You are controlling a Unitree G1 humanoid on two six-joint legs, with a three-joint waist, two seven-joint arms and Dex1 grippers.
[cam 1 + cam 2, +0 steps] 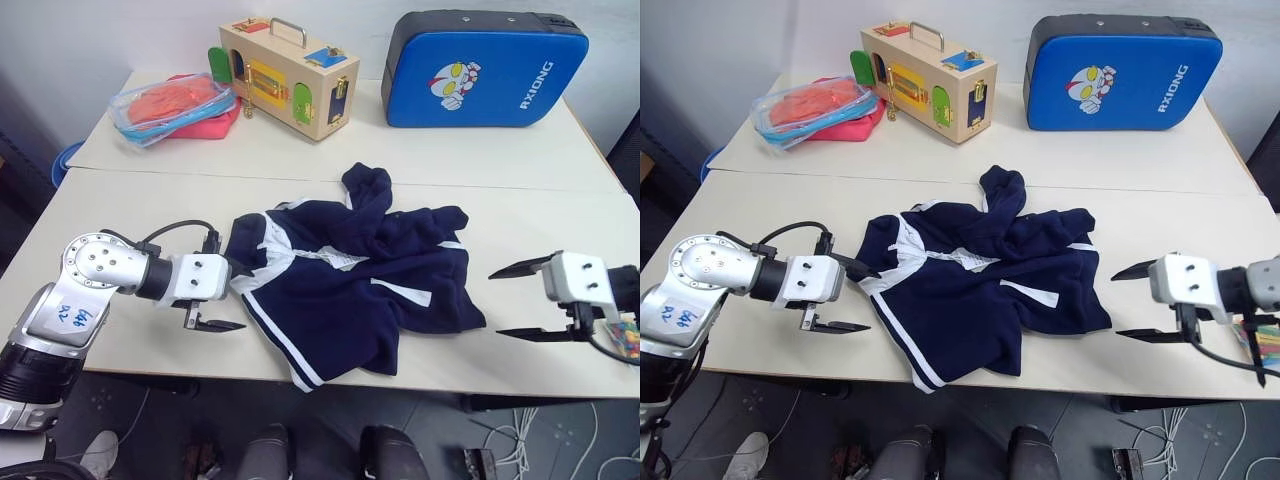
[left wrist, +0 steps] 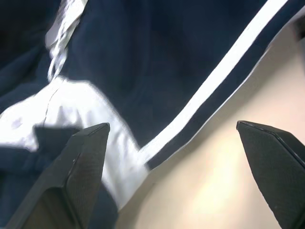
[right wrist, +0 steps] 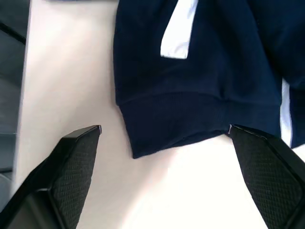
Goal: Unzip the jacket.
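Centrally, crumpled jacket point(image 1: 350, 285) on tabletop point(image 1: 130, 210); left gripper point(image 1: 212, 290) at lower left and right gripper point(image 1: 520, 300) at lower right, fingers spread wide, holding nothing

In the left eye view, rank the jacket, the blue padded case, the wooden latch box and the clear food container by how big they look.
1. jacket, largest.
2. blue padded case.
3. wooden latch box.
4. clear food container.
The case, box and container lie farther from the camera, so their true sizes are unsure.

Two pale tables point(image 1: 130, 200) pushed together, white wall point(image 1: 100, 30), dark floor point(image 1: 440, 440)
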